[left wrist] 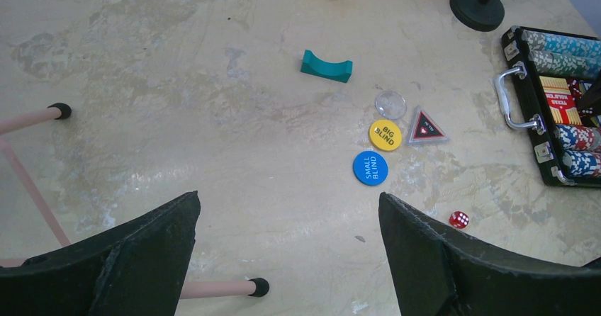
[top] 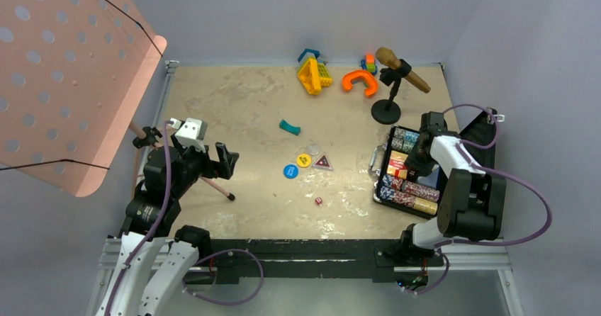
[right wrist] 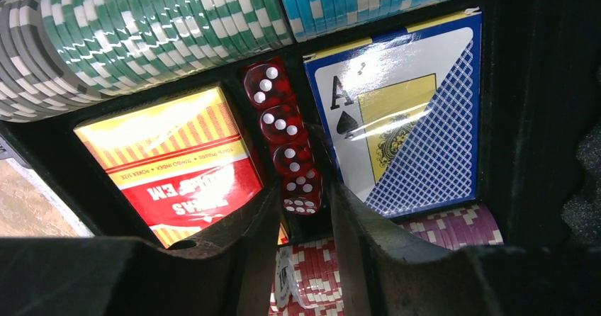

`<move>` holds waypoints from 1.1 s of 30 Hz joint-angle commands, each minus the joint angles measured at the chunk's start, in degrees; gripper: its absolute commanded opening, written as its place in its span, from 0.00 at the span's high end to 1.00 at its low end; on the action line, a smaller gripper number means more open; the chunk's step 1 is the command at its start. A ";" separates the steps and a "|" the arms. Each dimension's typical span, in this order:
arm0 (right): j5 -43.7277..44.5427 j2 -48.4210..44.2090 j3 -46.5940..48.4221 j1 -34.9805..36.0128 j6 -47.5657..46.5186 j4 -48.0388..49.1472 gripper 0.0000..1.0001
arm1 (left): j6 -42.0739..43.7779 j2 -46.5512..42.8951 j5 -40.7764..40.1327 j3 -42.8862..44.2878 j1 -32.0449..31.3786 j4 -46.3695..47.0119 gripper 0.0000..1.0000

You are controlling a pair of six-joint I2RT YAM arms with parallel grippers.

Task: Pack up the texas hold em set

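Observation:
The black case [top: 380, 181] lies open at the right, with chip rows, a red card deck [right wrist: 177, 160] and a blue-backed deck [right wrist: 397, 117]. My right gripper [right wrist: 303, 192] is down inside it, its fingers partly open around the nearest red die [right wrist: 300, 197] of a row of dice [right wrist: 280, 121] in the slot between the decks. On the table lie one red die [left wrist: 458, 219], a blue token [left wrist: 370, 168], a yellow token [left wrist: 385, 134], a triangular token [left wrist: 426, 127] and a clear disc [left wrist: 390, 104]. My left gripper [left wrist: 288, 197] is open and empty, well left of them.
A teal curved piece [left wrist: 326, 66] lies behind the tokens. Orange, yellow and blue toys [top: 315, 74] sit at the back. A black round-based stand [top: 386, 110] is behind the case. A pink perforated stand [top: 71, 68] has its leg [left wrist: 212, 288] under my left gripper.

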 commanded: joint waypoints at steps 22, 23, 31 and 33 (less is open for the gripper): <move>-0.24 -9.47 -1.53 -0.32 -0.34 0.63 0.61 | 0.50 0.08 0.14 -0.37 -0.35 2.56 0.00; -0.33 -9.00 -1.59 -0.31 -0.20 0.59 0.64 | 0.50 0.01 0.12 -0.33 -0.35 2.51 0.00; -1.05 -4.47 -2.56 -0.32 0.66 2.18 0.90 | 0.54 -0.18 0.09 -0.36 -0.35 2.31 0.00; -0.19 -3.23 -3.07 -0.33 1.16 2.78 0.93 | 0.50 -0.14 0.03 -0.35 -0.35 2.29 0.00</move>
